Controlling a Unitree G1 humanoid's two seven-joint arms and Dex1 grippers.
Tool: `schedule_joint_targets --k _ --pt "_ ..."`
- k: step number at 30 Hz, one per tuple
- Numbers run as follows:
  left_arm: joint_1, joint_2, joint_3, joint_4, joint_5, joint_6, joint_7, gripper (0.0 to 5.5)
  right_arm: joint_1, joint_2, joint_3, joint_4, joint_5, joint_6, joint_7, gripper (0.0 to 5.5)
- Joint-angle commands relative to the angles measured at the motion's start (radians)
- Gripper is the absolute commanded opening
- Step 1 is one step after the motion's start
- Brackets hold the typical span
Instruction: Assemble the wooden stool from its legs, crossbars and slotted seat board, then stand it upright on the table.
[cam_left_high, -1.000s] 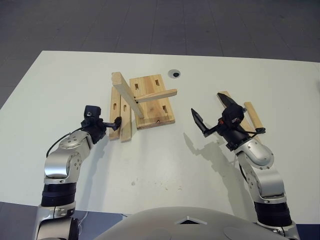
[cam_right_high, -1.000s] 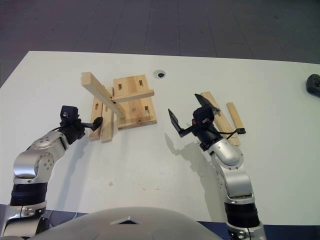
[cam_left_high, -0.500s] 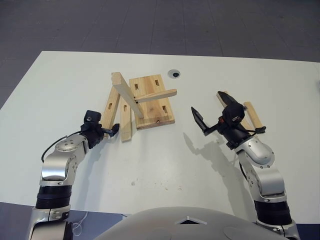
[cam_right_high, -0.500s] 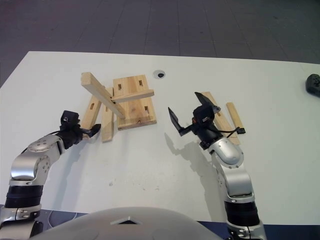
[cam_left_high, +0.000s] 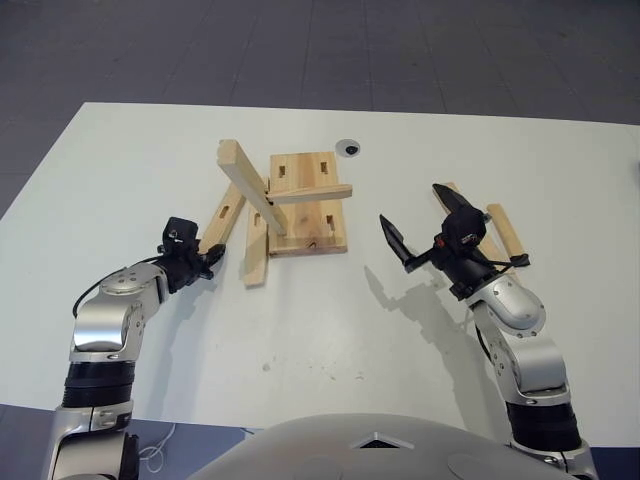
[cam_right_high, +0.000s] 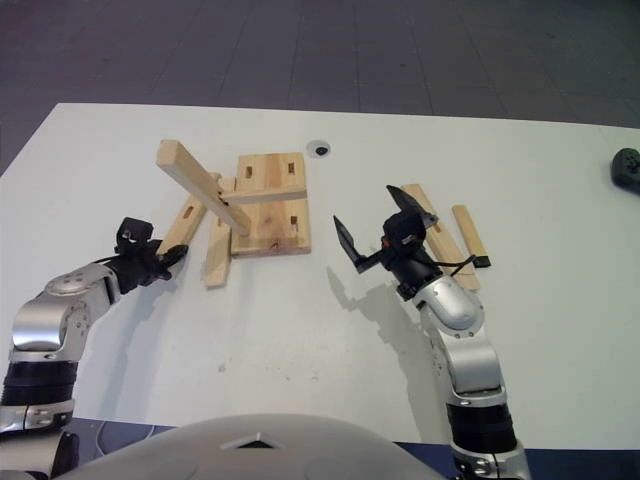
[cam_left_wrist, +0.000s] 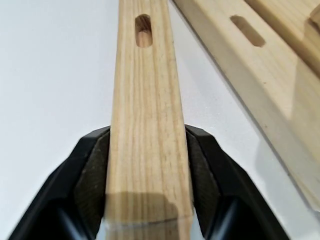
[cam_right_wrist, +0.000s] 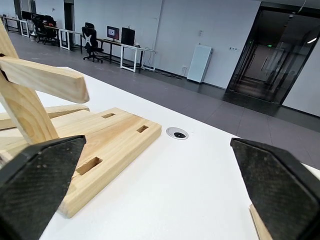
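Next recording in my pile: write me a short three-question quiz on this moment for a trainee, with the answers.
1. True or false: the right gripper is open and holds nothing.
2. The left gripper is shut on: A) a crossbar, B) a slotted leg, C) nothing.
3. On which side of the slotted seat board do the two loose wooden pieces lie, the robot's left or its right?
Key: 1 true; 2 B; 3 right.
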Motion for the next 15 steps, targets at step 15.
schedule_joint_targets --k 15 --pt "-0.722 0.012 -0.080 -0.228 0.052 -0.397 -0.133 2.08 -0.674 0.138 -0.364 0.014 1.184 0.436 -0.417 5.40"
